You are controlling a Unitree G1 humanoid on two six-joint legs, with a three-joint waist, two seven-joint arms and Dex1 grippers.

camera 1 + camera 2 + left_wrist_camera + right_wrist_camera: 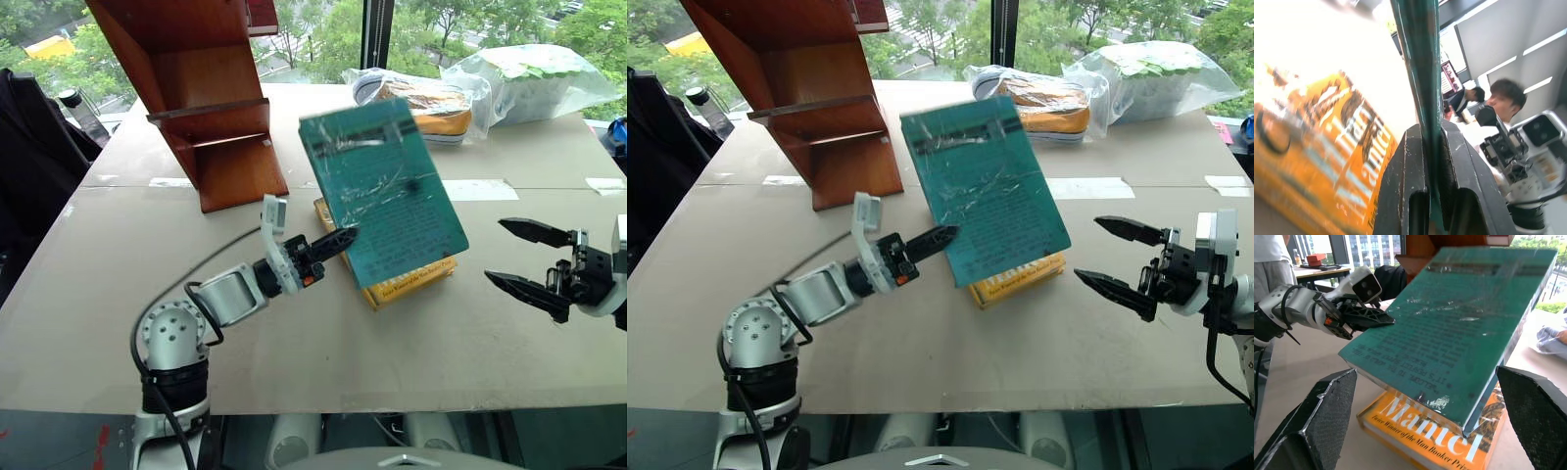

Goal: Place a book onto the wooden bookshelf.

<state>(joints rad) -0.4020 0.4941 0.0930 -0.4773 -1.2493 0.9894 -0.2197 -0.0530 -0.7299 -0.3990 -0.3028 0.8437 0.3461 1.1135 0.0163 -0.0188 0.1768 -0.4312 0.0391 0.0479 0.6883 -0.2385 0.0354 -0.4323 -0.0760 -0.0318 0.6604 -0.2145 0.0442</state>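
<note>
I have the left end effector (338, 241) clamped on the book (382, 201), mid-frame, its low corner above the yellow-orange book (416, 279). The right end effector (524, 258) gapes empty at right. Next I must swing it up-left to the wooden bookshelf (206, 108).

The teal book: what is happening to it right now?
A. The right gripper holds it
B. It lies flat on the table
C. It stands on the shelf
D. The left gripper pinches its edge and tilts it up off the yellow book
D: the left gripper is shut on the teal book, tilted above the yellow book.
</note>
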